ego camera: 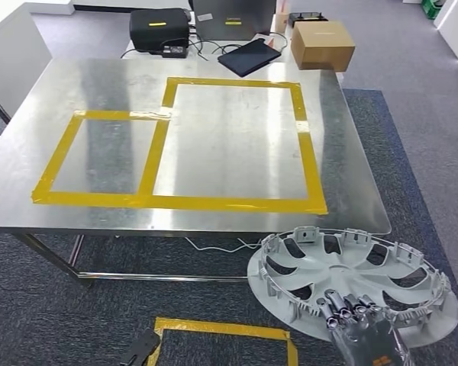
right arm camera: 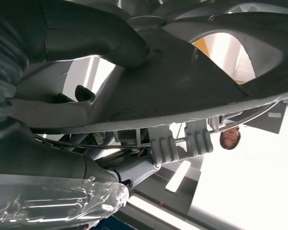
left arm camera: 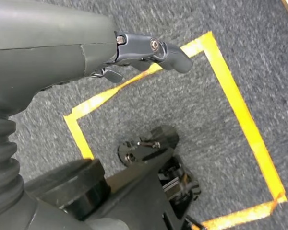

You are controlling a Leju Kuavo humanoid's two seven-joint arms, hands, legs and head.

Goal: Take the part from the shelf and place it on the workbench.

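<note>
The part is a grey plastic wheel cover (ego camera: 353, 282) with spokes and rim clips, held roughly flat, inner side up, low at the right in front of the steel workbench (ego camera: 227, 213). My right hand (ego camera: 359, 320) grips its near rim, fingers curled over the edge. In the right wrist view the cover (right arm camera: 178, 81) lies against my thumb (right arm camera: 99, 38). On the workbench, yellow tape marks two rectangles (ego camera: 238, 141). My left hand (left arm camera: 150, 50) hangs over the carpet with its fingers apart and nothing in it.
At the workbench's far edge sit a black case (ego camera: 157, 29), a dark tablet (ego camera: 249, 57) and a cardboard box (ego camera: 321, 44). A yellow tape square (ego camera: 227, 332) marks the grey carpet by my feet. A person's head (right arm camera: 229, 138) shows in the right wrist view.
</note>
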